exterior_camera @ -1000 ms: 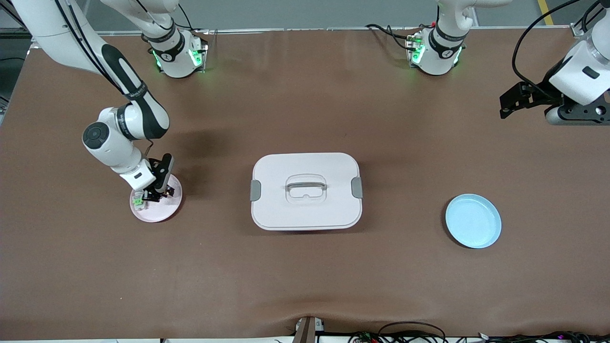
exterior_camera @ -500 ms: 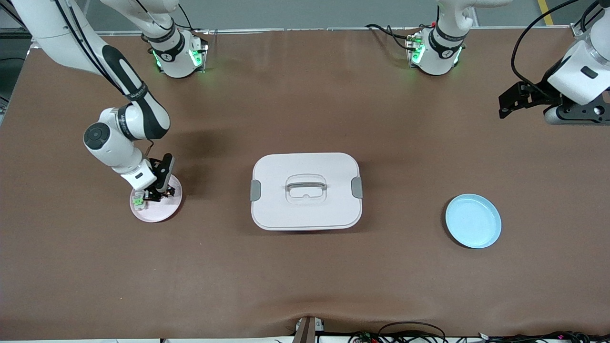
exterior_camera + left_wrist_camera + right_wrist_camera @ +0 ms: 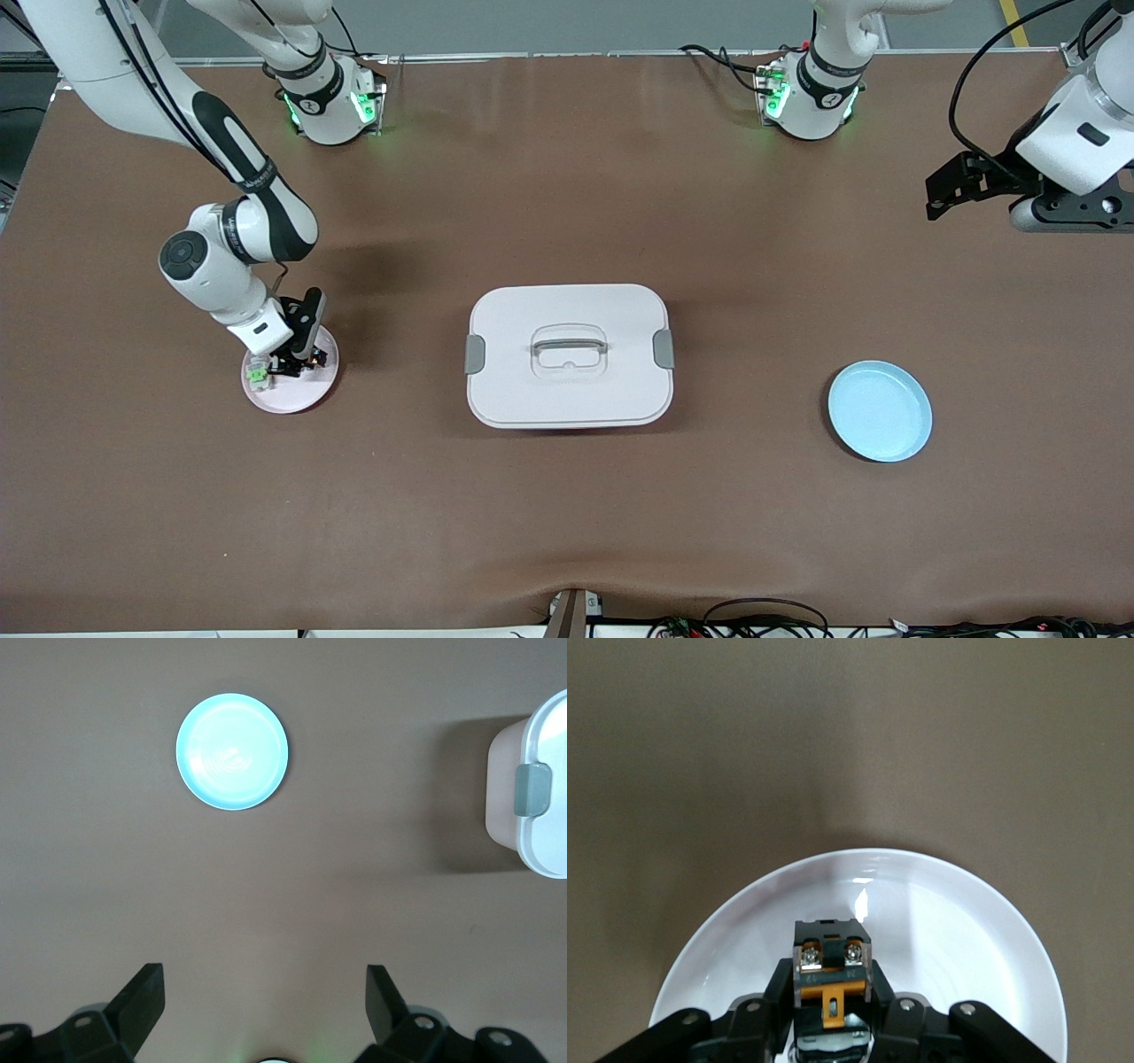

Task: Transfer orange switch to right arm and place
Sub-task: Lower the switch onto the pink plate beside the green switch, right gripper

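Counter (image 3: 567, 532): brown surface; carries two plates and one lidded box.
Right tool (image 3: 833, 1014): low over pink plate (image 3: 301, 396), toward right arm's end of counter. Fingers (image 3: 776, 992) sit against both sides of orange switch (image 3: 833, 970); looks gripped, though it cannot be told whether the hold is firm or slackening.
Orange switch: upright between right tool's fingers, inside pink plate's rim, approx. at plate centre in right wrist view. Whether its base touches the plate cannot be told.
Green-topped switch (image 3: 258, 376): pale body, on pink plate, just beside right tool.
Left tool (image 3: 266, 1010): fingers spread wide, holding nothing; up in the air near counter edge at left arm's end. Left arm waits.
Blue plate (image 3: 880, 410): toward left arm's end of counter, nothing on it.
White box (image 3: 569, 354): mid-counter, between the two plates; lid on, grey latches at both ends, handle recessed in lid centre.
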Available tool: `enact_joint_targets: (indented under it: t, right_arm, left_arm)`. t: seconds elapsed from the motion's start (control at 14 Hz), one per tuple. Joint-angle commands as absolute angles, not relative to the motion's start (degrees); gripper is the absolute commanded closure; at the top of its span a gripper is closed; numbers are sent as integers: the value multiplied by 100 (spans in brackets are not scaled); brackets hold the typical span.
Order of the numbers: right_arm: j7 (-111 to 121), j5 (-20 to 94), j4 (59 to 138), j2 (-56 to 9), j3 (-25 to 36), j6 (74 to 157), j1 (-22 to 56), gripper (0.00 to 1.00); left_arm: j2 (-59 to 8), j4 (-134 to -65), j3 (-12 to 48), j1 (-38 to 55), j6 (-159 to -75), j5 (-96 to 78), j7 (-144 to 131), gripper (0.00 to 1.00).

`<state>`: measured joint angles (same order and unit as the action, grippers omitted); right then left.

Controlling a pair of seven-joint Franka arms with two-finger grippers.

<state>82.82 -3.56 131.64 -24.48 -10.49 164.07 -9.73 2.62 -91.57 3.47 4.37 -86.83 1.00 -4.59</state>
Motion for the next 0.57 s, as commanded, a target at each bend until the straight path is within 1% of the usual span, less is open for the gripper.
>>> enact_joint_targets:
  t: [0.0, 0.29, 0.5]
  right_arm:
    - [8367, -422, 13149, -2470, -1107, 16453, -1090, 0]
    - [8367, -422, 13122, -2373, -1116, 16418, -1090, 0]
    - [8350, -422, 13096, -2119, -1142, 16252, -1081, 0]
  left_arm:
    - [369, -9229, 360, 422, -8692, 18, -352, 0]
    - [369, -9229, 360, 422, -8692, 18, -352, 0]
    - [369, -9228, 360, 422, -8701, 18, -352, 0]
